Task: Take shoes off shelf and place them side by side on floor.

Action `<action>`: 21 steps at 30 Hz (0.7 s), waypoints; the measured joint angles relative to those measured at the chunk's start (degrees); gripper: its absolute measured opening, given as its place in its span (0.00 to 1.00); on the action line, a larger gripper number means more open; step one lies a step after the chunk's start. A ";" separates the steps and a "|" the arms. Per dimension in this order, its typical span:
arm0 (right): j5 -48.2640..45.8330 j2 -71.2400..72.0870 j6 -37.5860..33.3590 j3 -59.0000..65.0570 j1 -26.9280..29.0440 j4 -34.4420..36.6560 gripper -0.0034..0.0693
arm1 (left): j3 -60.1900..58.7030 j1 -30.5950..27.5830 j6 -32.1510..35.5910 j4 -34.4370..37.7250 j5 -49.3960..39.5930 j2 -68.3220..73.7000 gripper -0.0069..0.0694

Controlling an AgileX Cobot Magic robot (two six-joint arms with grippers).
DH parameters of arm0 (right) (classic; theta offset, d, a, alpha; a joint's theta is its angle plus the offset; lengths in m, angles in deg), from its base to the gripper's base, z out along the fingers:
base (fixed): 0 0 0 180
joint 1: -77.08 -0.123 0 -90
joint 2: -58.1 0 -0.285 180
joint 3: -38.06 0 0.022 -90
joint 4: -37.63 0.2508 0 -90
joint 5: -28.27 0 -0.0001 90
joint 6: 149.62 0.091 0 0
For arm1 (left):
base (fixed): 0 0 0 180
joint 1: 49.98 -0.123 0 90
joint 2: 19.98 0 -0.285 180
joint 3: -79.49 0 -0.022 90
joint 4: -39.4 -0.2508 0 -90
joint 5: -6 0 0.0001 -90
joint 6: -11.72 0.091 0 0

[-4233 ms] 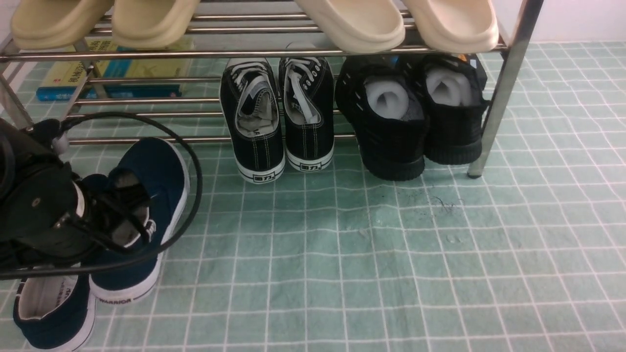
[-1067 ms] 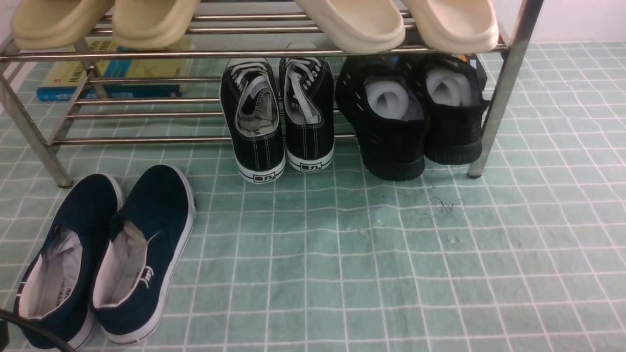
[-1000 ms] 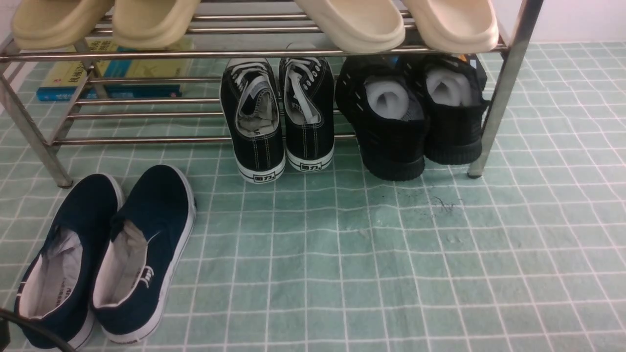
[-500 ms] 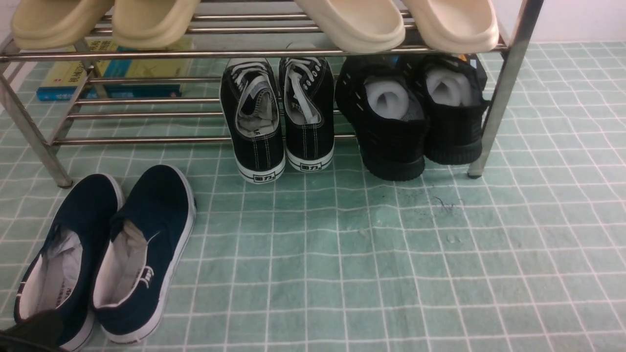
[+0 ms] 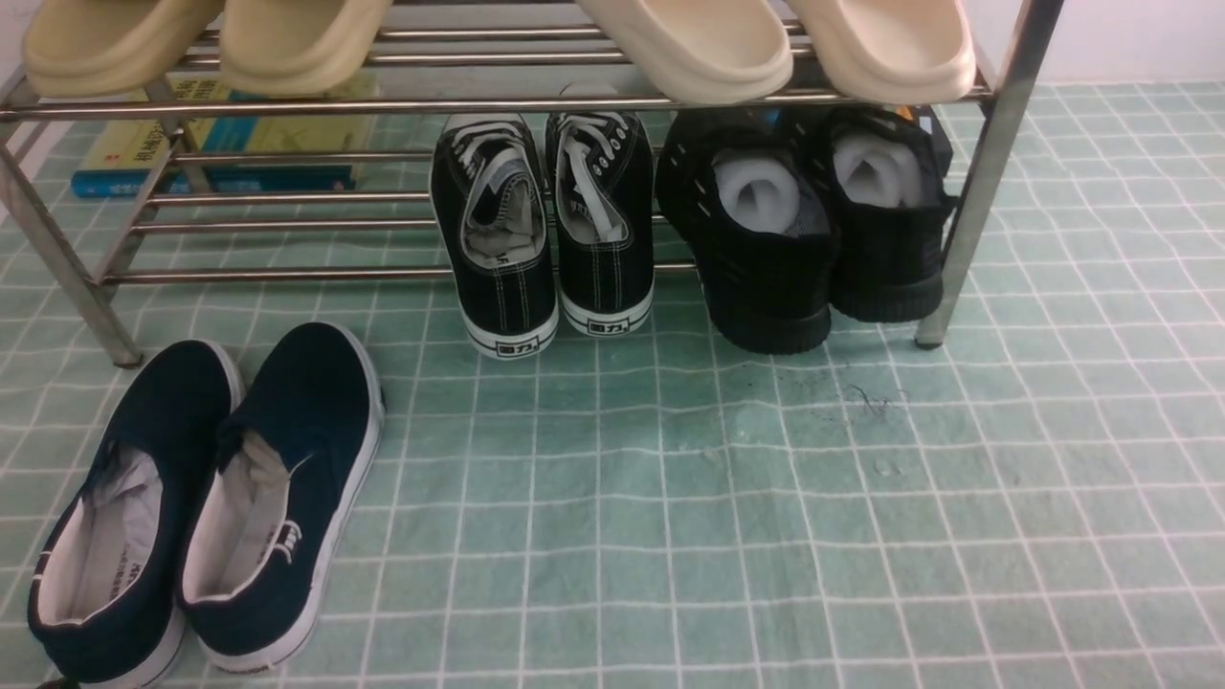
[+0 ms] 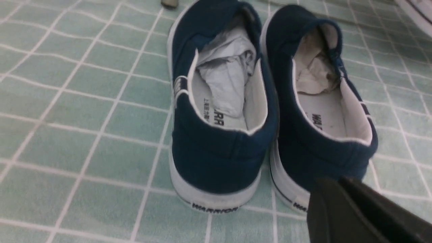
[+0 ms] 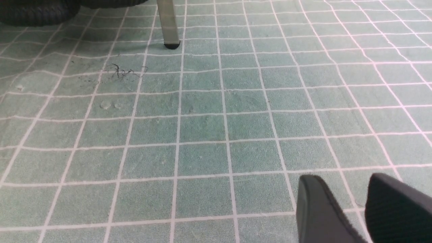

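The navy-blue canvas slip-on shoes (image 5: 206,498) lay side by side on the pale green gridded floor (image 5: 766,536), heels toward the nearer left gripper (image 6: 341,195); its jaws were shut. The right gripper (image 7: 351,199) stood open.

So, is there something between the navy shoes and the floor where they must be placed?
Nothing visible. Both navy shoes already rest side by side on the green floor, in front of the shelf. The left end effector is behind their heels and holds nothing.
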 joint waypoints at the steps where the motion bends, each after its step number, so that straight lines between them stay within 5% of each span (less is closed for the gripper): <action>1: 0.00 0.00 0.00 0.00 0.00 0.00 0.38 | -0.02 0.00 0.00 0.00 0.10 0.00 0.16; 21: 0.00 0.00 0.00 0.00 0.00 0.00 0.38 | -0.07 0.00 0.22 0.00 0.28 0.00 0.19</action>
